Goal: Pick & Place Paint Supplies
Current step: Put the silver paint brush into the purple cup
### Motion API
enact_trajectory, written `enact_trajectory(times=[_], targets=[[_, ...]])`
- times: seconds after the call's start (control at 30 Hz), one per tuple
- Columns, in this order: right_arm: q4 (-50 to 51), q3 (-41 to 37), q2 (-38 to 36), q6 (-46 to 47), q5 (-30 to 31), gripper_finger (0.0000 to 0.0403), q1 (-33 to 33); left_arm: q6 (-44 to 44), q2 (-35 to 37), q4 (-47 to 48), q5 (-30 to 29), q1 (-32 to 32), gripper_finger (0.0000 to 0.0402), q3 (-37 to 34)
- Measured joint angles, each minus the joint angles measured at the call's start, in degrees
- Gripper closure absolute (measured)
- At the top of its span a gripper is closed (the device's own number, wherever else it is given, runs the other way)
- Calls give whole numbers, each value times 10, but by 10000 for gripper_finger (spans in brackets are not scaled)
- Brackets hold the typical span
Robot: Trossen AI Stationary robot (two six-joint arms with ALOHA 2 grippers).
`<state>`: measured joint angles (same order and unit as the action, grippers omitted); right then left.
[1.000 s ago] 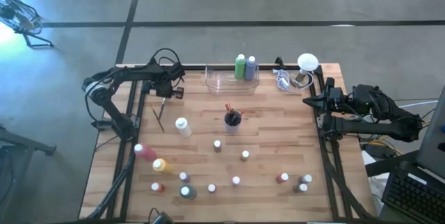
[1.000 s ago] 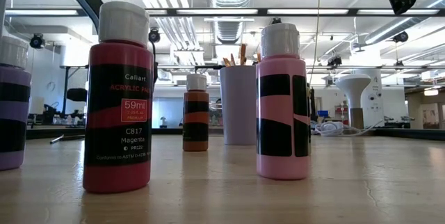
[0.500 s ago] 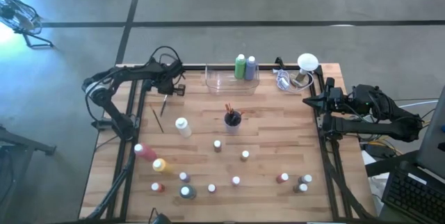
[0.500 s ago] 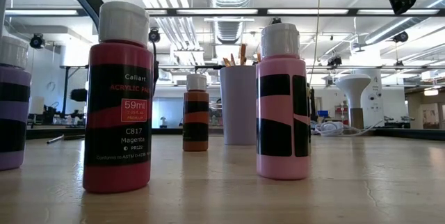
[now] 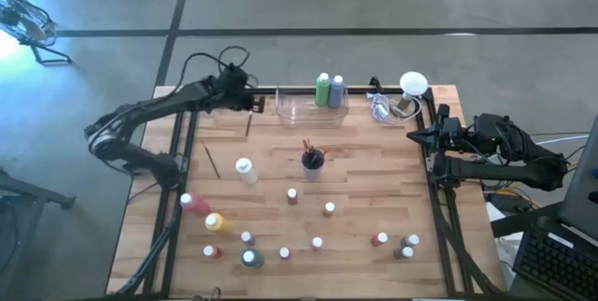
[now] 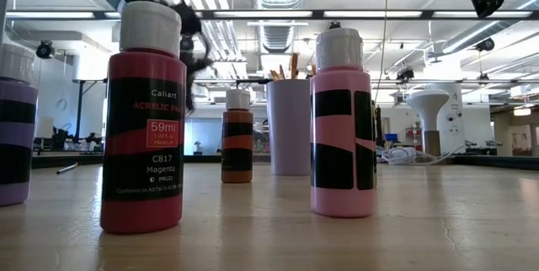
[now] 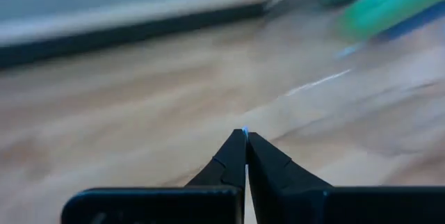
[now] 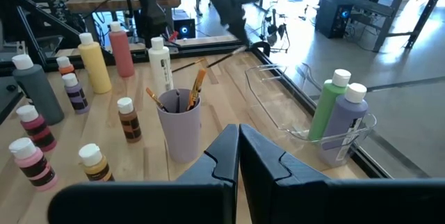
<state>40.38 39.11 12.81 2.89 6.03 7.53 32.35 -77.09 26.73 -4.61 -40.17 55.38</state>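
My left gripper [image 5: 252,105] is at the table's far edge, just left of the clear tray [image 5: 299,114], shut on a thin dark paintbrush [image 5: 249,125]. A tall green bottle [image 5: 322,89] and a tall blue one [image 5: 336,91] stand in the tray. A second brush [image 5: 213,161] lies flat on the wood. A grey cup of brushes [image 5: 312,161] stands mid-table. Small bottles stand across the near half, and a white bottle [image 5: 246,170], a pink one [image 5: 194,203] and a yellow one [image 5: 215,222] are on the left. My right gripper [image 5: 416,137] waits shut at the right edge. My left gripper pinches the paintbrush by its far end [image 5: 250,114] between the two shut fingers [image 7: 233,158]; only a small bluish tip [image 7: 244,132] shows there. The brush [image 8: 208,62] reaches from the fingers toward the table's near side. I cannot tell whether its free end touches the wood.
A white round lamp [image 5: 413,83] and a coiled cable [image 5: 383,105] sit at the far right corner. In the low view a magenta bottle [image 6: 143,119] and a pink bottle [image 6: 341,124] stand close to the camera. Bare wood lies between the tray and the cup.
My left arm has swung from the left part of the table toward the far edge and to the right, up to the tray's left end, carrying the shut-on paintbrush with it. The second brush has stayed on the wood.
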Motion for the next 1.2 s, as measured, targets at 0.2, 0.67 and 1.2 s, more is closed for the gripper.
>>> enact_trajectory(times=[0.2, 0.67, 1.2], targets=[[0, 0, 0, 0, 0, 394, 0, -43, 45, -146, 72, 54, 395, -2], [0, 0, 0, 0, 0, 394, 0, -171, 51, -422, 198, 195, 395, -2], [0, 0, 0, 0, 0, 394, 0, -268, -45, -534, 201, 279, 394, -4]])
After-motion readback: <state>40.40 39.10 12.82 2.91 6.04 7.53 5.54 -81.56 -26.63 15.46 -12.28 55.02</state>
